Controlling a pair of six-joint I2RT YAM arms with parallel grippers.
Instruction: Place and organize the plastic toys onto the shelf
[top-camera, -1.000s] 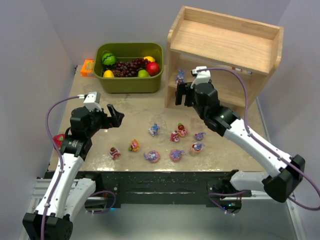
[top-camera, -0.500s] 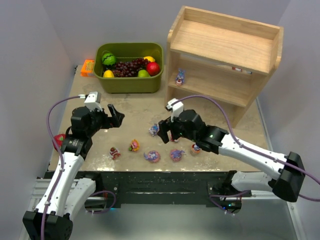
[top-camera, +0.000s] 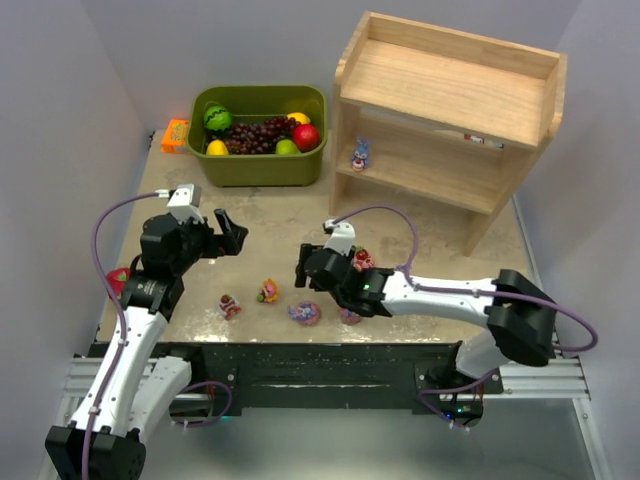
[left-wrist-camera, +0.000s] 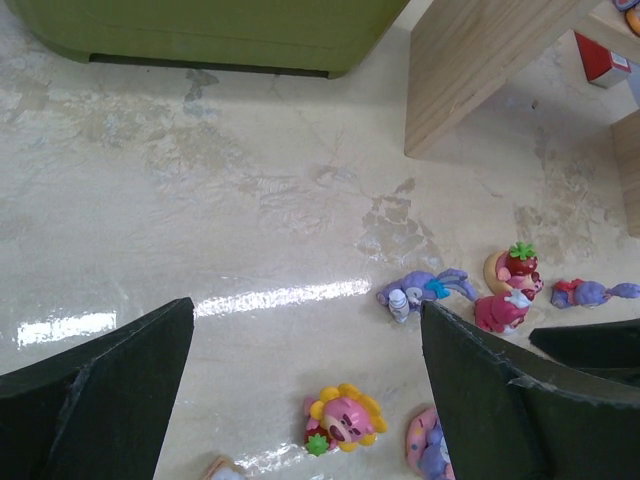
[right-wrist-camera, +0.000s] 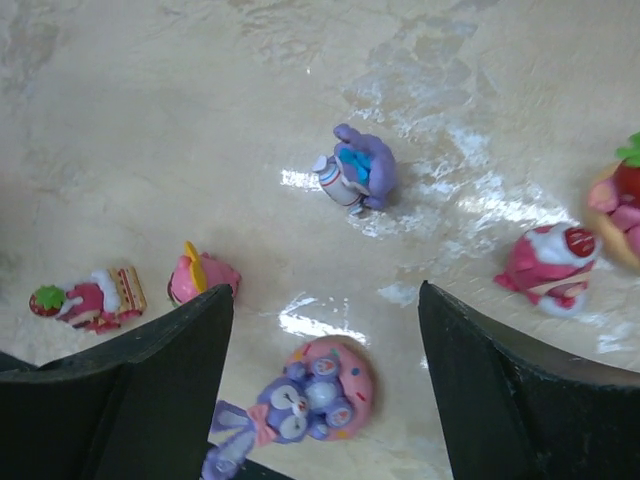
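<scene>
The wooden shelf (top-camera: 450, 80) stands at the back right, with one blue-purple bunny (top-camera: 360, 153) on its lower tier. Several figurines lie on the table in front. My right gripper (top-camera: 303, 267) is open and low over them. In the right wrist view (right-wrist-camera: 325, 300) a bunny on a pink base (right-wrist-camera: 320, 395) lies between its fingers, untouched. A purple bunny (right-wrist-camera: 355, 170), a yellow-topped pink bear (right-wrist-camera: 200, 275) and a red-pink bear (right-wrist-camera: 548, 262) lie around it. My left gripper (top-camera: 230, 236) is open and empty, left of the toys; its view (left-wrist-camera: 305, 310) shows a flower bear (left-wrist-camera: 345, 418).
An olive-green bin (top-camera: 258, 160) with fake fruit stands at the back left, an orange box (top-camera: 175, 135) beside it. A small red-and-white item (top-camera: 482, 140) lies on the table behind the shelf. A red object (top-camera: 118, 278) sits at the table's left edge.
My right arm has swung from the shelf's lower tier down and left to just above the toys on the table. The left arm has not moved.
</scene>
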